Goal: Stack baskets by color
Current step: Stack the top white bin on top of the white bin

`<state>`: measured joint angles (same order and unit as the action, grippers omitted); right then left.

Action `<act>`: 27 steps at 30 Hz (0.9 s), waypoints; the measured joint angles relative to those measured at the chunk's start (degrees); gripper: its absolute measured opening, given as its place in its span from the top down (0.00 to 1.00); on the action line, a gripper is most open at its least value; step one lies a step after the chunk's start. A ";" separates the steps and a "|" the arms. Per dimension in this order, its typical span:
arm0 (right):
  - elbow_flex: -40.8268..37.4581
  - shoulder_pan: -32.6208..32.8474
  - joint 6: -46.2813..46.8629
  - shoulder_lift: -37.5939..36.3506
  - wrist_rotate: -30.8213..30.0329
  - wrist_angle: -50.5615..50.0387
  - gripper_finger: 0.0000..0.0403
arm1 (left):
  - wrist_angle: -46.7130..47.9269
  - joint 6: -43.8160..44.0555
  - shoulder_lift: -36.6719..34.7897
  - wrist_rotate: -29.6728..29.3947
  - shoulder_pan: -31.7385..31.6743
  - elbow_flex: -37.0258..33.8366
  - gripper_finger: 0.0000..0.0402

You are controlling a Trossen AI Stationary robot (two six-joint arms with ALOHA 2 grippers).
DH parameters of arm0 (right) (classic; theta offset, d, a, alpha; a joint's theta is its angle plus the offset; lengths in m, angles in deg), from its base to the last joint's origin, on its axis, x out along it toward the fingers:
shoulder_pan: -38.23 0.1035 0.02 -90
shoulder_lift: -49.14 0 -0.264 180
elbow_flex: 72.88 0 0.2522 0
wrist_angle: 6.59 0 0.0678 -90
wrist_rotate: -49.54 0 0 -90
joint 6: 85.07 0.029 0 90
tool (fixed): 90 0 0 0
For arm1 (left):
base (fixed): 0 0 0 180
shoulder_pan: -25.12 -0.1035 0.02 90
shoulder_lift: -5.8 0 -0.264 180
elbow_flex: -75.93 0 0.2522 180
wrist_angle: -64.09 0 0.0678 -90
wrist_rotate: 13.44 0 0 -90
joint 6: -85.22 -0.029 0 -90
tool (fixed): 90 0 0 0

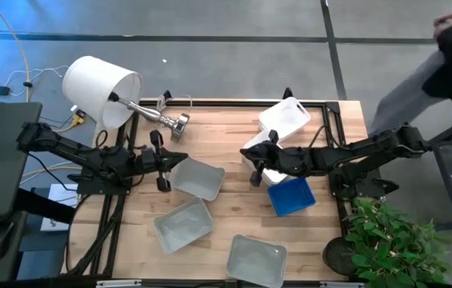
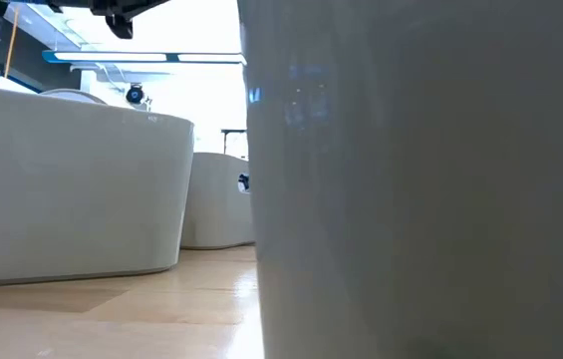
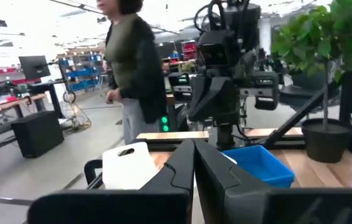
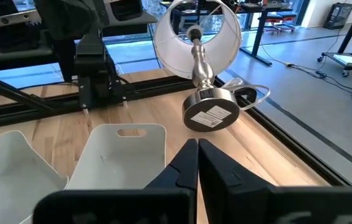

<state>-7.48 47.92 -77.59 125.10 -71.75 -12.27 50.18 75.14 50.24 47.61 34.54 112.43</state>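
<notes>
Three pale grey baskets rest upright on their bottoms on the wooden table: one (image 1: 198,178) just in front of my left gripper (image 1: 174,160), one (image 1: 183,224) nearer, one (image 1: 256,260) at the near edge. A blue basket (image 1: 291,196) sits right of centre. A white basket (image 1: 284,118) lies at the far right, and another (image 1: 259,149) is partly hidden under my right gripper (image 1: 250,157). Both grippers hang shut above the table with nothing held; their fingers (image 3: 194,168) (image 4: 197,163) meet in the wrist views.
A lamp lies on its side at the far left, its white shade (image 1: 102,90) off the table edge and its metal base (image 1: 179,124) on the wood. A potted plant (image 1: 390,244) stands at the near right. A person (image 3: 132,62) walks beyond the right side.
</notes>
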 joint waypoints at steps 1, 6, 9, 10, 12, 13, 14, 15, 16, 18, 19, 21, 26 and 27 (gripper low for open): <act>0.00 0.00 0.00 0.00 0.00 0.06 1.00 | 0.02 -0.33 0.00 0.00 0.21 0.00 1.00; 0.00 0.00 -0.42 0.00 -0.02 0.22 1.00 | -0.05 -1.98 -0.48 -1.01 0.86 0.00 1.00; 0.22 0.00 0.66 0.00 0.05 0.09 0.99 | 0.05 -2.15 -0.42 -2.37 0.86 0.00 1.00; 0.98 0.00 1.36 0.02 0.15 -0.84 0.99 | 0.02 -2.27 -0.44 -2.89 0.86 0.00 1.00; 3.49 0.00 2.39 0.04 0.34 -4.05 0.95 | 0.01 -2.93 -0.45 -3.79 0.86 0.00 1.00; 5.28 0.11 2.94 0.04 0.35 -6.53 0.93 | 0.03 -3.26 -0.44 -4.13 0.86 0.00 1.00; 7.13 0.21 3.65 0.05 0.20 -9.41 0.90 | 0.03 -3.62 -0.44 -4.52 0.86 0.00 1.00; 8.97 0.31 4.59 0.16 -0.18 -12.50 0.86 | 0.01 -3.85 -0.44 -4.90 0.86 0.00 1.00; 10.73 0.33 5.62 0.32 -0.24 -15.53 0.83 | 0.01 -4.05 -0.44 -4.98 0.86 0.00 1.00; 13.66 0.33 7.49 0.74 -0.18 -21.09 0.75 | 0.03 -4.05 -0.44 -5.01 0.85 0.00 1.00; 14.88 0.33 8.69 0.94 -0.03 -23.77 0.71 | 0.03 -4.05 -0.44 -5.01 0.85 0.00 1.00; 16.60 0.33 11.87 1.03 0.19 -28.99 0.64 | 0.03 -4.05 -0.44 -5.01 0.86 0.00 1.00; 18.84 0.48 22.18 1.03 3.28 -41.50 0.50 | 0.03 -4.05 -0.44 -4.98 0.86 0.02 1.00; 18.86 0.49 24.02 1.03 4.26 -42.77 0.48 | 0.03 -3.99 -0.44 -4.98 0.86 0.02 1.00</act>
<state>11.38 48.41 -53.57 126.13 -67.49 -55.04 50.21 71.15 49.81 42.63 35.40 112.45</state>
